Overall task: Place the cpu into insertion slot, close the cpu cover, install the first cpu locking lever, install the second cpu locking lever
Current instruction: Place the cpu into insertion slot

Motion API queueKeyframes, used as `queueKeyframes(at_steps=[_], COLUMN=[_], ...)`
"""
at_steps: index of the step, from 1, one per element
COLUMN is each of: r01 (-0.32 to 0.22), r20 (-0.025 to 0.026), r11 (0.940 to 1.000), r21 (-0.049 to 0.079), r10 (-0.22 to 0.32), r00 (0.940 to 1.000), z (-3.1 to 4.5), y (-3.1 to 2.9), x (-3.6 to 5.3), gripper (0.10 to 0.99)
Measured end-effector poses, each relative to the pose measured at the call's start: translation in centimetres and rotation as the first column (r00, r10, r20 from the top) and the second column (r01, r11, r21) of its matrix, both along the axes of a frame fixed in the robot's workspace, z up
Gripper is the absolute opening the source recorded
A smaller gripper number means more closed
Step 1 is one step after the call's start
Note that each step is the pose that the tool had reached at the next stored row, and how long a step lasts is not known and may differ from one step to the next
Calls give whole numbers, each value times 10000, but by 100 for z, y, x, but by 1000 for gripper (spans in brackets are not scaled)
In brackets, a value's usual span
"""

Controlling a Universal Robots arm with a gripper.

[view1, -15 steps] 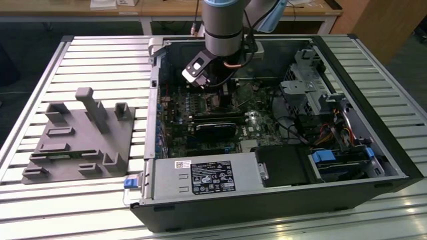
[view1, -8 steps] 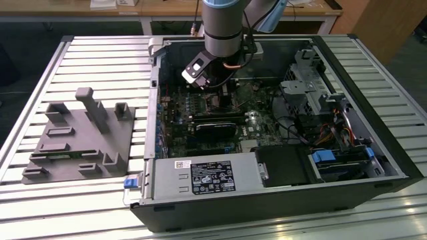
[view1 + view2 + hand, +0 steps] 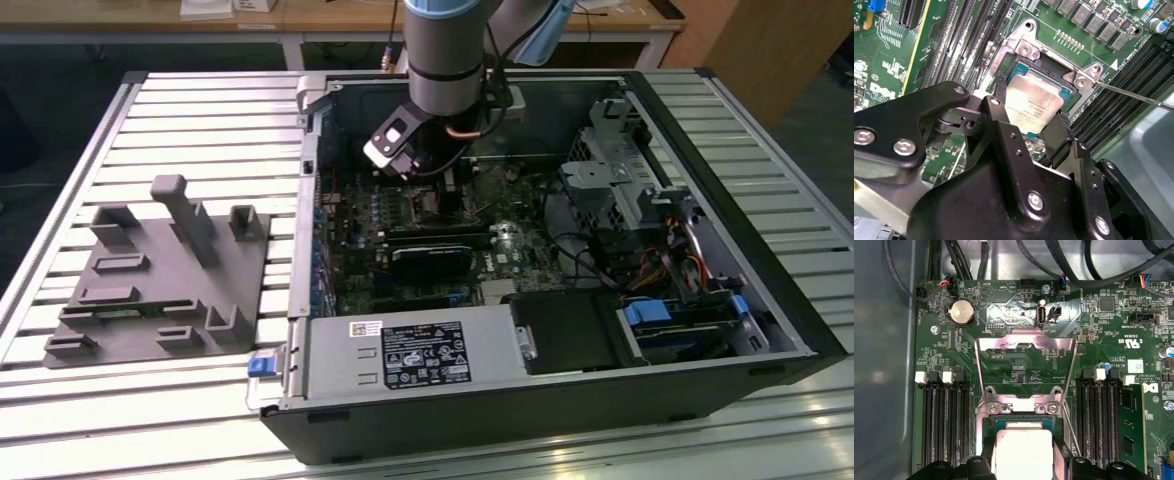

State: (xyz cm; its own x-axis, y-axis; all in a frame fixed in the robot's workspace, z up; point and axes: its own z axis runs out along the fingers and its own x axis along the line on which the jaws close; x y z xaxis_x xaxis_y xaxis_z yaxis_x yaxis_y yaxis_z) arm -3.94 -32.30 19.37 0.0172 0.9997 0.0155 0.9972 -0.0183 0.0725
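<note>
Black two-finger gripper (image 3: pixel 1032 102) (its bulky body closest to the lens) clamps the small flat square silver-topped cpu (image 3: pixel 1036 97) by two opposite edges.
In both wrist views the fingers (image 3: pixel 987 451) are only as far apart as the chip is wide. The cpu is at the square dark insertion slot with its silvery rim (image 3: pixel 1025 49), on the green circuit board (image 3: pixel 889 55); I cannot tell if it is fully seated. The thin silvery cpu cover (image 3: pixel 1025 342) stands tilted up, open. A thin metal lever rod (image 3: pixel 1134 95) juts out beside the rim. In the exterior view the arm (image 3: pixel 447 50) reaches into the open black computer case (image 3: pixel 467 430).
</note>
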Motion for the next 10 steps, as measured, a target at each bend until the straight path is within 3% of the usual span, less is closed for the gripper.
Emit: queueKeyframes(at_steps=[10], r01=[0], r20=[-1], r11=[10000], r21=[-2], r10=[0], r00=[10000], z=[-6], y=[0], x=[0], gripper=[553])
